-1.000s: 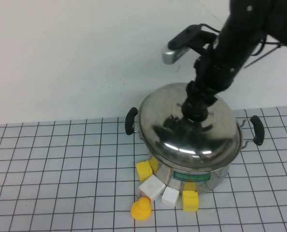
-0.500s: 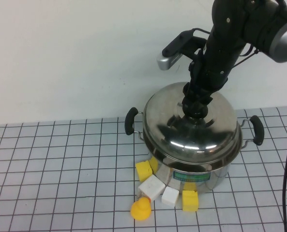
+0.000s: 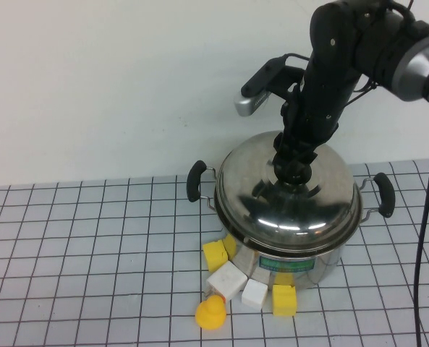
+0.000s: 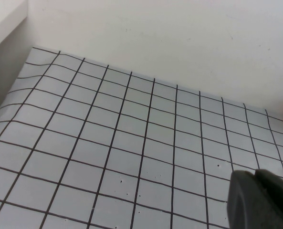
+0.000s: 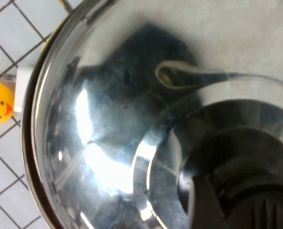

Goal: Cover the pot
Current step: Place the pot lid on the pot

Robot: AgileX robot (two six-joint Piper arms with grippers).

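The pot (image 3: 301, 262) stands on the gridded tabletop (image 3: 84, 246) toward its right edge, two black side handles (image 3: 195, 181) projecting left and right and a green label (image 3: 283, 266) on its near wall. A domed steel lid (image 3: 289, 194) rests on the pot's rim and covers the opening. The right gripper (image 3: 292, 168) reaches down from the far right onto the lid's black knob (image 5: 236, 162) at the centre of the dome; its fingers hold the knob. Compared with the earlier views, the lid has come down a little over the pot, and the right arm stands more upright.

Against the pot's near side lie two yellow blocks (image 3: 215, 254), two white blocks (image 3: 227, 281) and a yellow toy duck (image 3: 210, 313).

The left gripper (image 4: 258, 202) hangs over bare gridded surface, only a dark tip showing; its fingers cannot be judged.
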